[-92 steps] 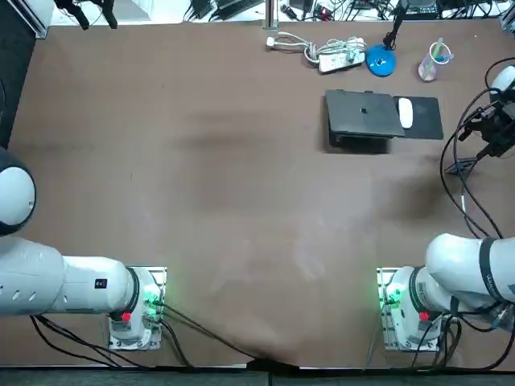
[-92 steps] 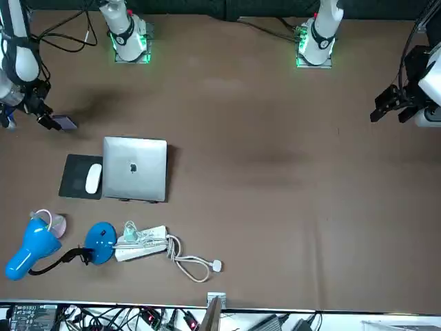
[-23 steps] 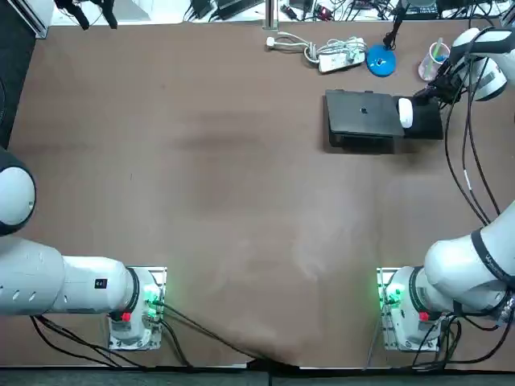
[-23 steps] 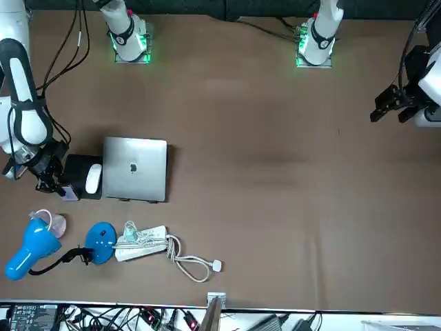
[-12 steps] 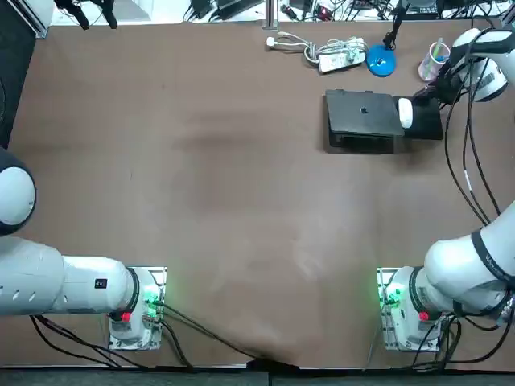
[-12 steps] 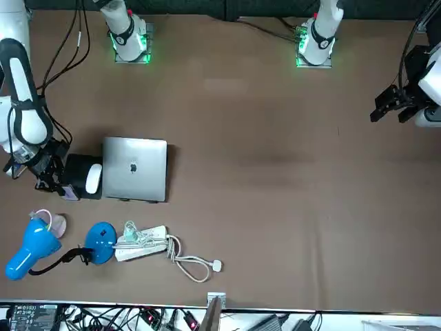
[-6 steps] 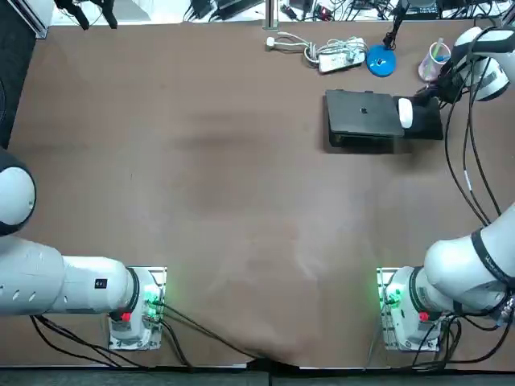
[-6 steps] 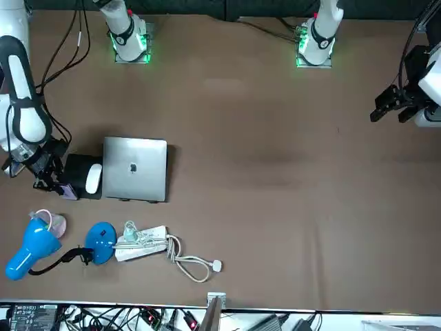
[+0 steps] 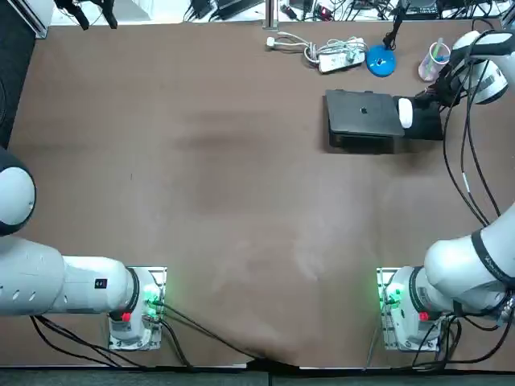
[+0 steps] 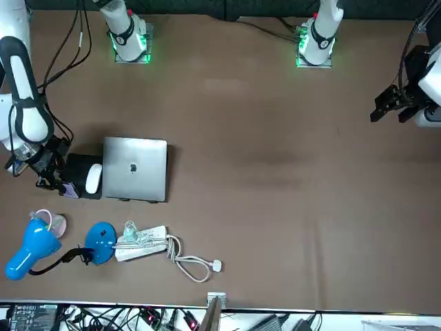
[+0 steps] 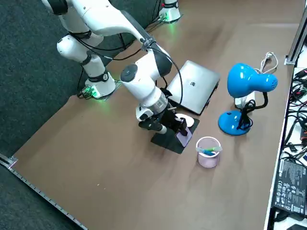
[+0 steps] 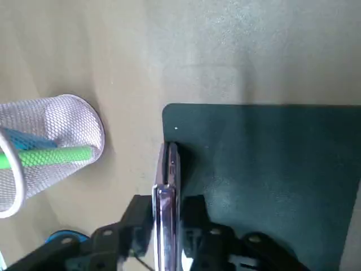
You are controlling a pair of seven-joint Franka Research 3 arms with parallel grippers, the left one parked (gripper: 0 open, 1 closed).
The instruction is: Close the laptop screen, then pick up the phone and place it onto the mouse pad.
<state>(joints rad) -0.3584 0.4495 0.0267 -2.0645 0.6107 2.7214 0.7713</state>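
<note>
The silver laptop (image 9: 362, 115) (image 10: 135, 169) (image 11: 194, 86) lies with its lid down. Beside it is the dark mouse pad (image 9: 426, 125) (image 10: 74, 181) (image 11: 165, 142) (image 12: 265, 164) with a white mouse (image 9: 405, 112) (image 10: 91, 178) on it. My right gripper (image 9: 438, 94) (image 10: 54, 181) (image 11: 173, 130) (image 12: 166, 226) is shut on the phone (image 10: 67, 187) (image 11: 184, 137) (image 12: 165, 186). It holds the phone on edge, low over the pad's outer far corner. Whether the phone touches the pad I cannot tell.
A mesh pen cup (image 9: 432, 60) (image 11: 207, 151) (image 12: 45, 147) stands close beyond the pad's corner. A blue desk lamp (image 9: 378, 60) (image 10: 34, 252) (image 11: 244, 86) and a white power strip with cable (image 9: 334, 55) (image 10: 145, 245) lie along the far edge.
Over the last seconds my right arm carried the phone from the table's right side to the mouse pad's corner. In the last second it only shifted slightly there.
</note>
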